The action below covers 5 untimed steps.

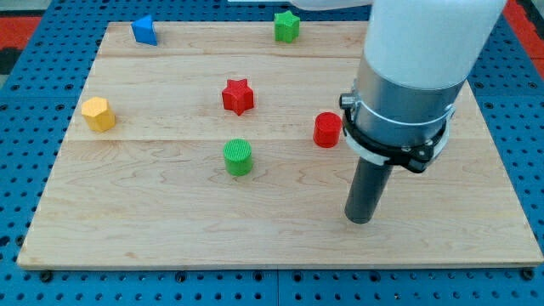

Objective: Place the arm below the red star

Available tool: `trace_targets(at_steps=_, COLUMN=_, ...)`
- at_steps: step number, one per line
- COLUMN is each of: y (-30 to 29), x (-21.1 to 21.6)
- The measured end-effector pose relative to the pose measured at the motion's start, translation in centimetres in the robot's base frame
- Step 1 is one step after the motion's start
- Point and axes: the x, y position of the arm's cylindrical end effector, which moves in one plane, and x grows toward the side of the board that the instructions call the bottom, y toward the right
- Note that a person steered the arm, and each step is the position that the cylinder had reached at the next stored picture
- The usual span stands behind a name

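The red star [239, 96] sits flat on the wooden board [170, 229], in the upper-middle part of the view, left of centre. It is a stubby, matte solid with blunt points all round; it shows no long axis, and one point faces roughly the view's top.

The green cylinder [239, 157] stands upright directly toward the view's bottom from the star, near it but apart; its side wall is smooth. The red cylinder [327, 130] stands upright to the star's right and slightly lower in the view, close beside the arm's grey collar.

My tip [360, 220] rests on the board toward the view's bottom right, well apart from the star and lower than both cylinders. The rod is dark, smooth and round, and it carries no jaws.

Further out, the yellow block [99, 114], a faceted prism, lies near the board's left edge. The blue block [144, 31], angular in shape, lies at the upper left. The green star [287, 25] lies at the top edge, right of centre.

The board is pale wood with visible grain and plank seams. It lies on a blue perforated panel [25, 102].
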Motion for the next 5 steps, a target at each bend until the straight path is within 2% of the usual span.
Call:
trace_targets(at_steps=2, y=-0.1, x=0.0)
trace_targets(at_steps=3, y=-3.8, x=-0.9)
trace_targets(at_steps=4, y=-10.2, x=-0.9)
trace_targets(at_steps=5, y=-21.6, x=-1.0)
